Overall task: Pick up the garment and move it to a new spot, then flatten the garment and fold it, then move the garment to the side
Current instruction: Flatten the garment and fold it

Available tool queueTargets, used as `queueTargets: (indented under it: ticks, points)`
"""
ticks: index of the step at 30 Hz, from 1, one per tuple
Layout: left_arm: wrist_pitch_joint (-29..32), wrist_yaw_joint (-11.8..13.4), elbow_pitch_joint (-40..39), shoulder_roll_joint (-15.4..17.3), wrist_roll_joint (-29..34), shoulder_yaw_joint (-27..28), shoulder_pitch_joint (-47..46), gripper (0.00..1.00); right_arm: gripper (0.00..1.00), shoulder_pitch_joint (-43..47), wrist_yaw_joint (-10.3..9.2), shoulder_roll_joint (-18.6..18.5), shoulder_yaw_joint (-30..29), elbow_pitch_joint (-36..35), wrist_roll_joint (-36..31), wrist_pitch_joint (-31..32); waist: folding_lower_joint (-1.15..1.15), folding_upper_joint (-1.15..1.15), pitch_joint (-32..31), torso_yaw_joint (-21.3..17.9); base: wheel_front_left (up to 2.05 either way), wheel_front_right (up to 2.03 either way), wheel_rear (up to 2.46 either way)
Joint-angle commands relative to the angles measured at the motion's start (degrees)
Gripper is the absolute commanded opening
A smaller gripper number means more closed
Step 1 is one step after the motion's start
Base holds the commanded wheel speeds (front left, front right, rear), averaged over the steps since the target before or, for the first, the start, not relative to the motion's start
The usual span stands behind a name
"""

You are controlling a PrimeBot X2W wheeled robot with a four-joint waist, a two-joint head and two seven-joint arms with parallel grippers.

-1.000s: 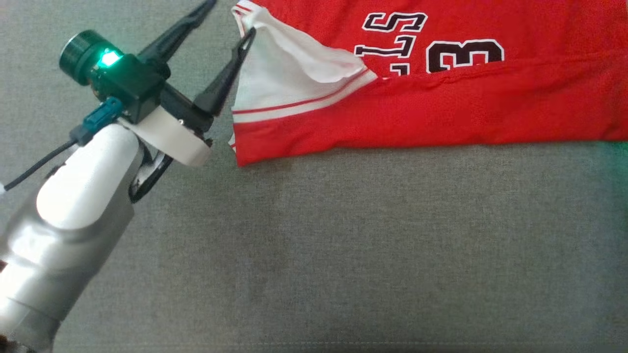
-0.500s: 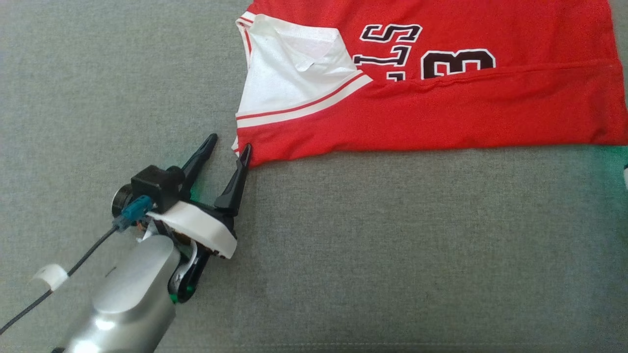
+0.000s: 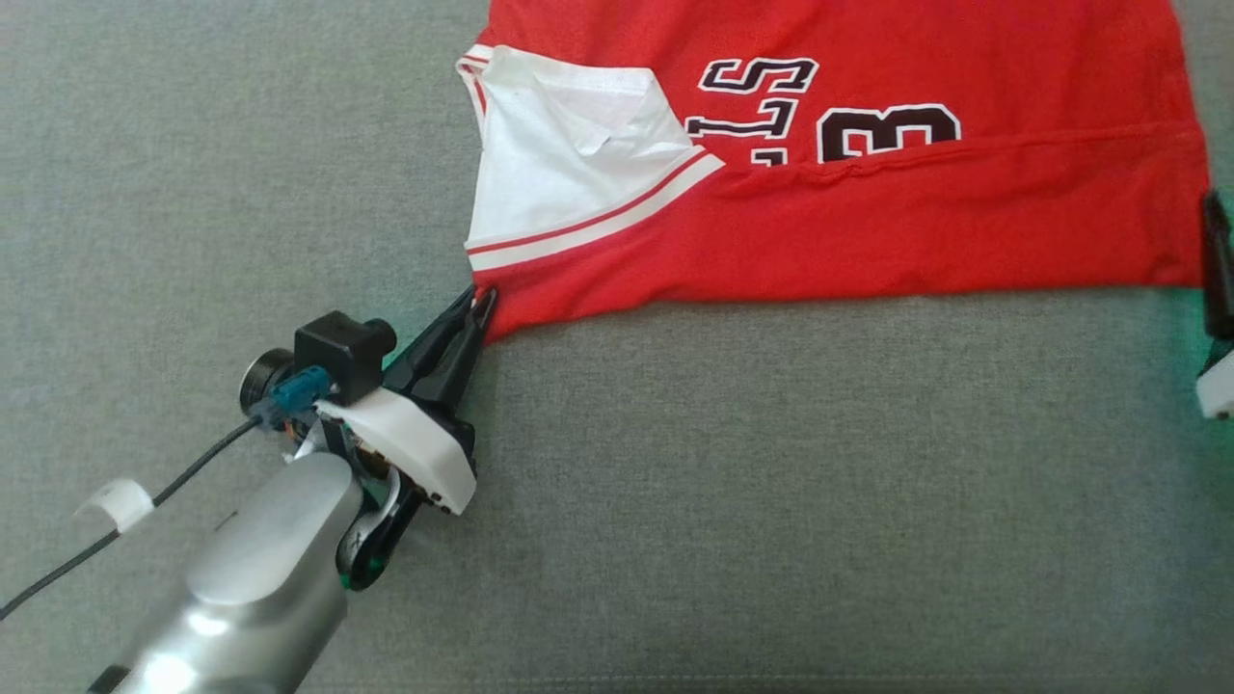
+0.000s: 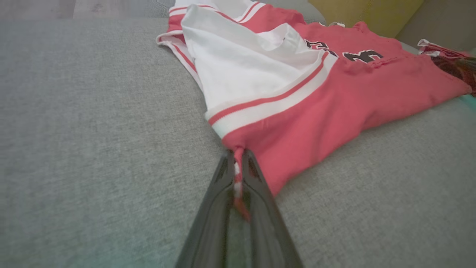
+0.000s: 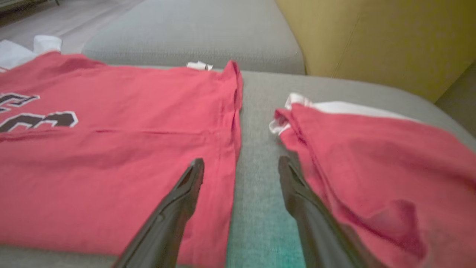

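— So, where is the garment lying?

— It is a red sports shirt spread on a grey sofa, across the upper part of the head view. It is folded over lengthwise, so the fold cuts across the black, white-edged letters and numbers on it. At its left end a white panel with red and white stripes is turned up.

— What is the left end effector doing?

— It lies low on the sofa at the shirt's near left corner. Its two dark fingers are closed together on that corner. In the left wrist view a thin strip of red and white cloth is pinched between them.

— And the right end effector?

— It is at the shirt's right end, with its fingers spread wide and nothing between them. In the right wrist view one finger is over the shirt's red cloth near the edge. The other is beside a second red garment, which lies apart from the first across a strip of grey sofa. A yellow cushion stands behind.
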Motion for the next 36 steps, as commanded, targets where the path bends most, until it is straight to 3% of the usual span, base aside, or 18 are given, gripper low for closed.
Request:
queueTargets:
  ticks: [1,4,5,7,8,16,23,27,32,36]
  points:
    - [-0.27,0.05,-1.56,2.46,0.68,1.21,-0.18,0.0,1.0,1.13,0.37,-0.76,0.98,0.29,0.81,1.28,0.01,0.0,0.0,0.33,0.0,0.0,0.0]
    - [-0.17,0.46,-2.78,3.43,1.39,1.07,-0.58,0.0,1.0,0.65,0.37,0.09,2.06,2.52,2.41,3.76,0.01,0.0,0.08,0.75,0.0,0.0,0.0]
    - [-0.05,0.62,-3.18,3.72,1.53,1.07,-0.7,0.0,0.88,0.42,0.37,0.2,2.64,3.01,3.0,4.56,0.01,0.0,0.1,0.89,0.0,0.0,0.0]
    - [0.1,1.0,-3.97,4.28,1.69,1.2,-0.9,0.0,0.26,-0.07,0.37,-0.02,3.86,3.54,4.22,6.27,0.01,0.0,0.02,1.12,0.0,0.0,0.0]
    - [0.24,1.16,-4.32,4.57,1.83,1.17,-0.95,0.0,0.0,-0.2,0.37,-0.19,4.4,3.84,4.92,7.19,0.01,0.0,-0.1,1.24,0.0,0.0,0.0]
    - [1.6,2.17,-7.07,6.2,1.49,0.76,1.01,0.0,0.0,0.82,0.37,-4.0,6.43,3.76,8.59,10.66,0.01,0.0,-3.18,1.74,0.0,0.0,0.0]
    - [3.18,5.44,-13.18,9.07,0.25,0.09,8.41,0.0,0.0,7.15,0.37,-8.71,7.32,0.09,12.67,12.08,0.01,0.0,-7.0,2.58,0.0,0.0,0.0]
    - [4.84,7.49,-18.36,10.92,-0.1,-1.38,13.64,0.0,0.0,15.08,0.37,-11.66,5.53,-3.89,15.73,12.45,0.01,0.0,-8.03,3.78,0.0,0.0,0.0]
    - [5.89,9.61,-23.02,13.0,-0.41,-1.53,16.78,0.0,0.0,23.41,0.37,-11.99,1.96,-8.5,17.2,12.95,0.01,0.0,-8.2,4.21,0.0,0.0,0.0]
    - [7.22,10.6,-25.23,14.59,0.45,-2.12,17.46,0.0,0.0,27.92,0.37,-10.12,-1.92,-12.13,16.37,13.65,0.01,0.0,-8.06,4.09,0.0,0.0,0.0]
